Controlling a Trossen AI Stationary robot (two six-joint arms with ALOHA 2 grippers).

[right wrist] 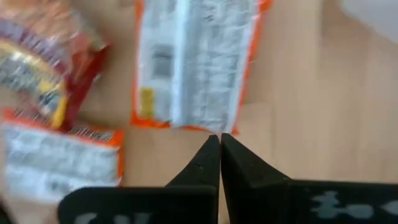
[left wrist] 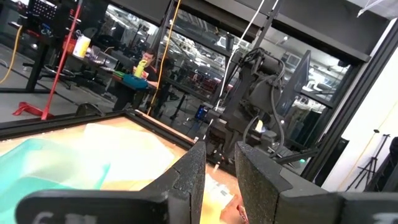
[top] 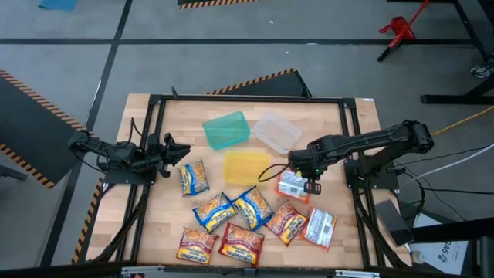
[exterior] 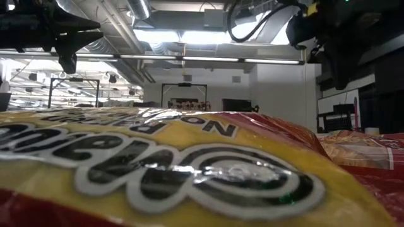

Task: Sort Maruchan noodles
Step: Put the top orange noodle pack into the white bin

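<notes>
Right hand (top: 311,188) points down with fingers pressed together; left hand (top: 182,150) level, fingers slightly parted.

Right hand (right wrist: 219,144) points down at the light wood worktop (right wrist: 298,130), its two dark fingers (right wrist: 245,168) pressed together w/ no gap, nothing between them. Tips hover well above the table, near the edge of an orange-bordered noodle packet (right wrist: 196,62) lying flat, white back side up w/ small print and a barcode-like block; they don't touch it. A 2nd orange-edged packet (right wrist: 59,158), also white side up, lies near, apart from the first. A red-and-yellow packet (right wrist: 46,59) sits by both, crinkled. Pale blurred thing at far corner (right wrist: 367,15), can't identify
</notes>
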